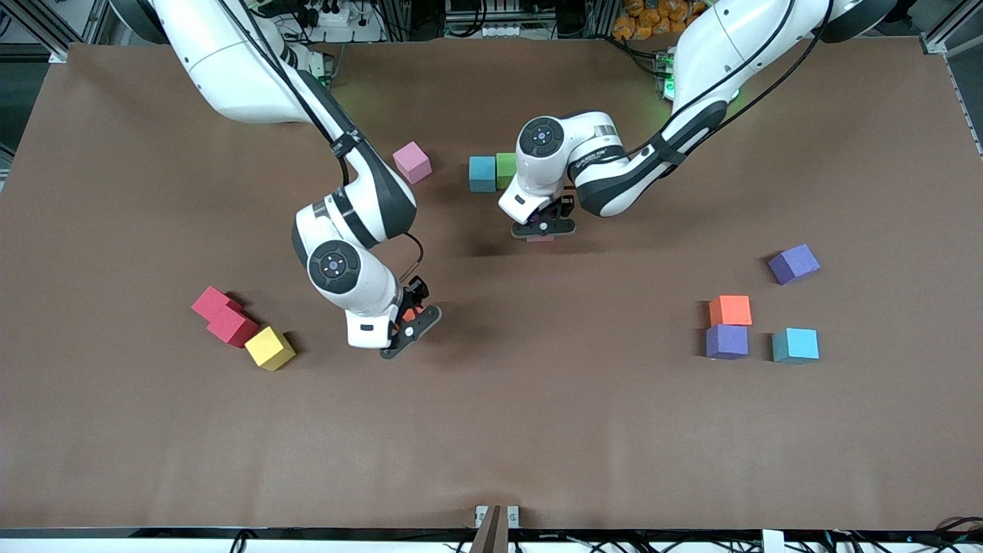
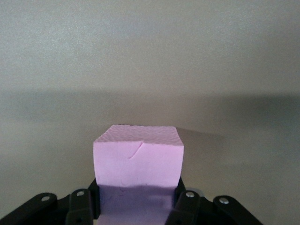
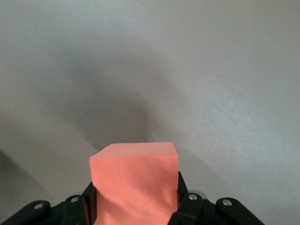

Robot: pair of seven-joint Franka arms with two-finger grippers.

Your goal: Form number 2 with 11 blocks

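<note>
Front view: the left gripper [image 1: 544,228] hangs over mid-table, clamped on a pink block [image 1: 541,238]; the right gripper [image 1: 411,321] grips an orange block [image 1: 409,313]. Loose matte cubes lie scattered on the table [image 1: 491,430], with no digit formed.

Left wrist view: the pink block [image 2: 137,159], creased on one face, sits between the fingers [image 2: 186,206].

Right wrist view: the orange block [image 3: 134,183] is pinched likewise.

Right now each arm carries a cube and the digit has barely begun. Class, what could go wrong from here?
1. The left gripper holds a pink block close beside the blue block and green block; lowering it could nudge them.
2. The right gripper grips its orange block by the upper part only; it may tilt when released.
</note>
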